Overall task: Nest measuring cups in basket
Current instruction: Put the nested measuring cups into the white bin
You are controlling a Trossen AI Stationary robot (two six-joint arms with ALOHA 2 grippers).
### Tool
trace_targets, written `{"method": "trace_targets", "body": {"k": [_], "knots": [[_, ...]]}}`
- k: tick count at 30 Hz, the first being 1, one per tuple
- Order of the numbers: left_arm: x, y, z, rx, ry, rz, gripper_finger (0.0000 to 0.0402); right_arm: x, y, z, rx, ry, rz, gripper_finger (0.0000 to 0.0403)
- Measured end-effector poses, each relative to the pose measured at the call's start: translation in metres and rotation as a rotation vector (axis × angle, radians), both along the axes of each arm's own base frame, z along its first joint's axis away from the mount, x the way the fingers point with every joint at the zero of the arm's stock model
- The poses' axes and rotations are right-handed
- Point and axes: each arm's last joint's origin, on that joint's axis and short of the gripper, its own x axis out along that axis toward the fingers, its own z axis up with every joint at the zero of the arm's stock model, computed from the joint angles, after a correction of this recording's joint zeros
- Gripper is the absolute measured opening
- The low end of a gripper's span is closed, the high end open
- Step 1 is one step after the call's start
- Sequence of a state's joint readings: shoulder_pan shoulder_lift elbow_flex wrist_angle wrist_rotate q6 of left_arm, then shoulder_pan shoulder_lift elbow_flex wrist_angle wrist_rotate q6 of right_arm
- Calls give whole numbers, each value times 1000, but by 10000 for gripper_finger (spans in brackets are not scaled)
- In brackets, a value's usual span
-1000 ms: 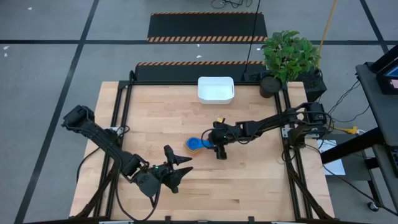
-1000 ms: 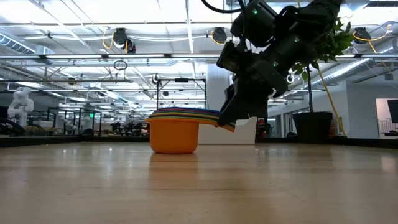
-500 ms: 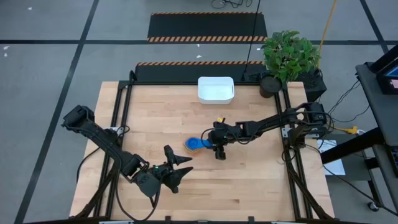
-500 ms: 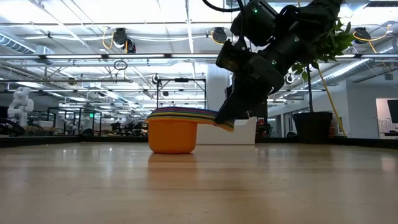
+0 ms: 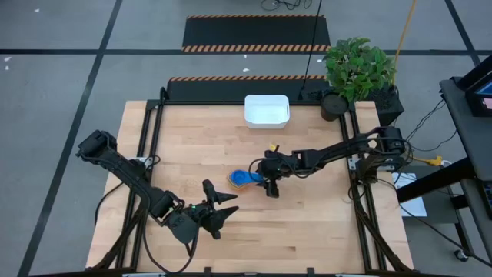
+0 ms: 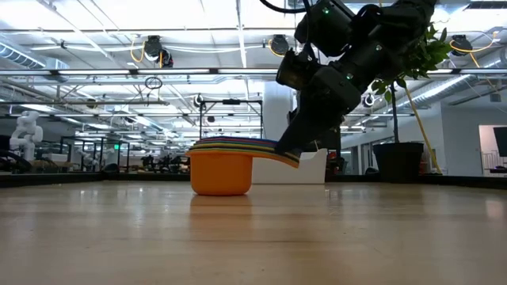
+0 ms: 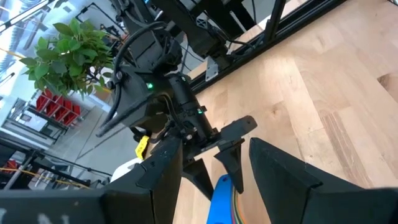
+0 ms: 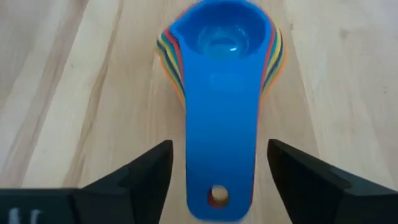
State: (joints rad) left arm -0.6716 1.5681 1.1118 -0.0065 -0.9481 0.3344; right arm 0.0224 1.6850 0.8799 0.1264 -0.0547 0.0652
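Pale butcher-block wood with a fine straight grain forms the table [image 5: 307, 223], framed by black rails, with a leafy green plant in a black pot [image 5: 355, 73] at the upper right of the high view. Near the table's upper edge sits the small white rectangular plastic basket [image 5: 267, 111] with rounded corners, holding nothing visible. The nested stack of round plastic measuring cups [image 5: 244, 178] rests on the wood at mid-frame, well apart from the basket; the low view shows its orange outer bowl [image 6: 221, 172] with thin coloured rims above, and the right wrist view shows a glossy blue cup on top [image 8: 221, 74] whose flat handle runs out between the fingers. The right hand [image 5: 264, 179] hangs at the handles with its dark fingers [image 8: 149, 171] standing clear on either side, wider apart than a second ago. The left hand [image 5: 225, 204] waits in the lower left, fingers spread, unchanged.
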Motion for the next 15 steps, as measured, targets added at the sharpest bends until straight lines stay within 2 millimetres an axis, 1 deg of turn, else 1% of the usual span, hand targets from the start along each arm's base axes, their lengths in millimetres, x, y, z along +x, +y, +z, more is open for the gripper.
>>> {"method": "trace_targets", "body": {"k": [6, 11, 15], "knots": [[2, 3, 0, -4, -2, 11, 191, -6, 4, -5, -42, 73, 48, 256], [6, 9, 0, -28, -11, 39, 191, -5, 7, -4, -138, 62, 72, 255], [9, 14, 0, -47, -16, 58, 191, -5, 6, -4, -202, 63, 78, 245]]}}
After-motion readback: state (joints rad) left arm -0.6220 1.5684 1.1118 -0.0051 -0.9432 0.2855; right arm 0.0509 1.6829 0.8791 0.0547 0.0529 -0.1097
